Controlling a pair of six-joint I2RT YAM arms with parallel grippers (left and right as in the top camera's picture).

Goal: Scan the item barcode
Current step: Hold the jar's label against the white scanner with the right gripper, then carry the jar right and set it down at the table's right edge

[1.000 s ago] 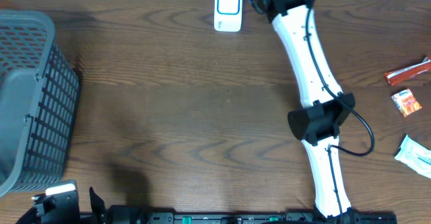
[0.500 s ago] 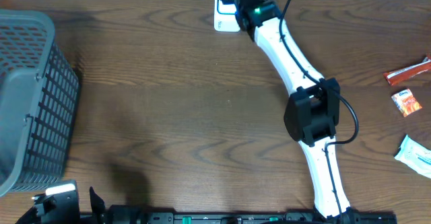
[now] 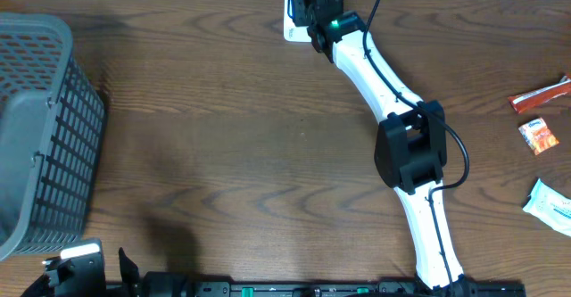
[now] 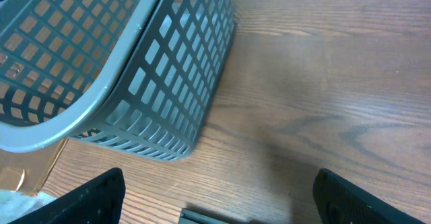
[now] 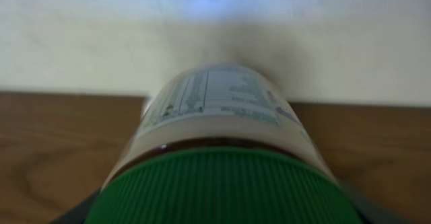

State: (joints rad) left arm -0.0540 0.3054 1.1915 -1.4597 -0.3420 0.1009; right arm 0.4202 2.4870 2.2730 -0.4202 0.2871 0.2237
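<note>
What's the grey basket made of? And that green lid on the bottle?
Grey lattice basket: looks like moulded plastic, matte, with even square holes. Green ribbed lid on the labelled bottle: probably plastic too, with fine grip ridges.

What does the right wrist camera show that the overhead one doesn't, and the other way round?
Only the right wrist: a bottle seen close up, with its green lid and printed label, against a pale wall. Only the overhead: the grey basket, the white scanner, three packets at the right edge, the right arm. Both: the wooden table.
</note>
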